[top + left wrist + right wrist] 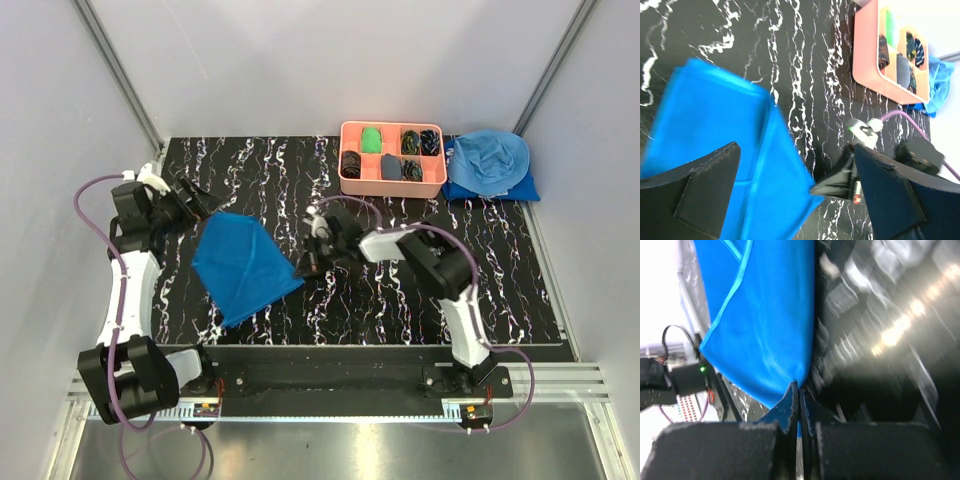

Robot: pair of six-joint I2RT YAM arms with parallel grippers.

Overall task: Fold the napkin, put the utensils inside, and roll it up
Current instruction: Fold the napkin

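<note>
The royal-blue napkin (240,265) lies partly folded on the black marbled table (400,290), left of centre. My right gripper (300,268) is at the napkin's right corner. In the right wrist view, the right gripper (800,390) is shut on that corner of the napkin (765,315), with blue cloth pinched between the fingers. My left gripper (205,208) hovers over the napkin's upper left edge. In the left wrist view, the left gripper (796,147) is open, the napkin (715,130) below it and nothing between its fingers. The utensils are out of view.
A pink compartment tray (345,160) with small dark items stands at the back of the table. A paler sky-blue heap of cloth (487,165) lies to its right. Grey walls close in on both sides.
</note>
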